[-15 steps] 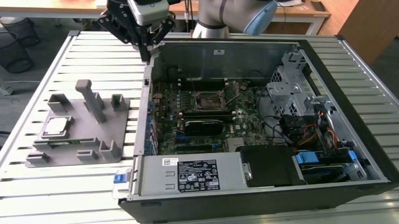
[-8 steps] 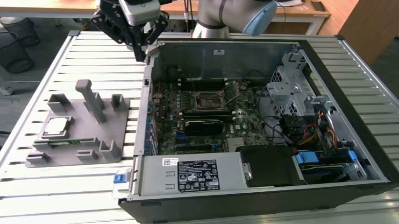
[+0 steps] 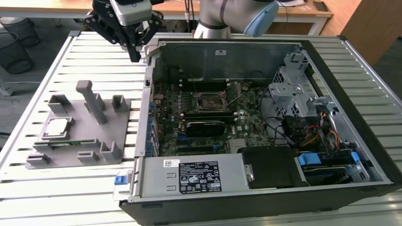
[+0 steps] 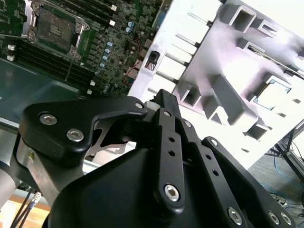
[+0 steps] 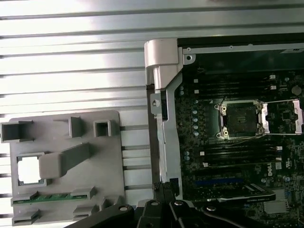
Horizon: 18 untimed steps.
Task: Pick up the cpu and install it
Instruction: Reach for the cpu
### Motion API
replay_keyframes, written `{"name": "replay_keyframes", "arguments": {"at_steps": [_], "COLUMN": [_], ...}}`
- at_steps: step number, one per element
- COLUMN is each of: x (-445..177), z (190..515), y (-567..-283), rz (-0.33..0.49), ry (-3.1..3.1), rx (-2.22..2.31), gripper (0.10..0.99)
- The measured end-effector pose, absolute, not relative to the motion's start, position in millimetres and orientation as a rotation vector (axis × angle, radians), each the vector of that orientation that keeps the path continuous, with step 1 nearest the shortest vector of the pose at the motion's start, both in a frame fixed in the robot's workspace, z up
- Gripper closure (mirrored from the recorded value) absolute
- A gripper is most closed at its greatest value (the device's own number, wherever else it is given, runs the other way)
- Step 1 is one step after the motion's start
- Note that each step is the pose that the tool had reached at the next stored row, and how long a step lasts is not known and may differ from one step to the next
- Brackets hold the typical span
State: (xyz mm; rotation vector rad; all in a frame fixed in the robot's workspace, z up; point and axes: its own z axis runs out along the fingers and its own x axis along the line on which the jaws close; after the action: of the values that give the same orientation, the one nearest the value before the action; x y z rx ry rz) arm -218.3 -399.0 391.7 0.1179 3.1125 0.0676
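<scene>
The cpu (image 3: 58, 127), a shiny silver square, lies in a recess of the grey holder (image 3: 119, 141) on the slatted table, to the exterior view's left of the open computer case. It shows as a bright square in both wrist views (image 5: 29, 169) (image 4: 273, 92). My gripper (image 3: 133, 57) hangs above the table near the case's back left corner, fingers shut with nothing between them, well apart from the cpu. Its fingertips meet in both wrist views (image 5: 161, 189) (image 4: 160, 95). The motherboard socket (image 3: 210, 101) (image 5: 239, 118) (image 4: 52, 23) stands open, its frame lifted.
The black computer case (image 3: 351, 155) fills the middle and right, with a power supply (image 3: 191, 176), a drive cage (image 3: 295, 89) and a black heatsink block (image 3: 204, 127). A green memory stick (image 3: 69, 142) (image 5: 52, 198) sits in the holder. Upright grey posts (image 3: 91, 99) rise from it.
</scene>
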Motion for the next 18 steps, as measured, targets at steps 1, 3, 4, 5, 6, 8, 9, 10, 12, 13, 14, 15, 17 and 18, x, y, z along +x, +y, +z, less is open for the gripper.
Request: {"name": "replay_keyframes", "arguments": {"at_steps": [1,3,4,5,6,8,9,10,12,13,14,15,17,18], "x": [-220,-222,-224,-225,-226,-229,-231,-232,-234,-235,-237,-238,-241,-242], "z": [392,392,392,392,391,391,391,391,391,391,391,391,391,391], "y": [-399,-399,-399,-399,-399,-399,-399,-399,-399,-399,-399,-399,-399,-399], "rz": [0.068,0.068,0.068,0.068,0.068,0.068,0.068,0.068,0.068,0.068,0.068,0.068,0.068,0.068], "ry": [3.112,3.112,3.112,3.112,3.112,3.113,3.113,3.112,3.112,3.112,3.112,3.113,3.112,3.112], "rx": [0.118,0.118,0.118,0.118,0.118,0.118,0.118,0.118,0.118,0.118,0.118,0.118,0.118,0.118], "gripper": [0.980,0.980,0.980,0.980,0.980,0.980,0.980,0.980,0.980,0.980,0.980,0.980,0.980,0.980]}}
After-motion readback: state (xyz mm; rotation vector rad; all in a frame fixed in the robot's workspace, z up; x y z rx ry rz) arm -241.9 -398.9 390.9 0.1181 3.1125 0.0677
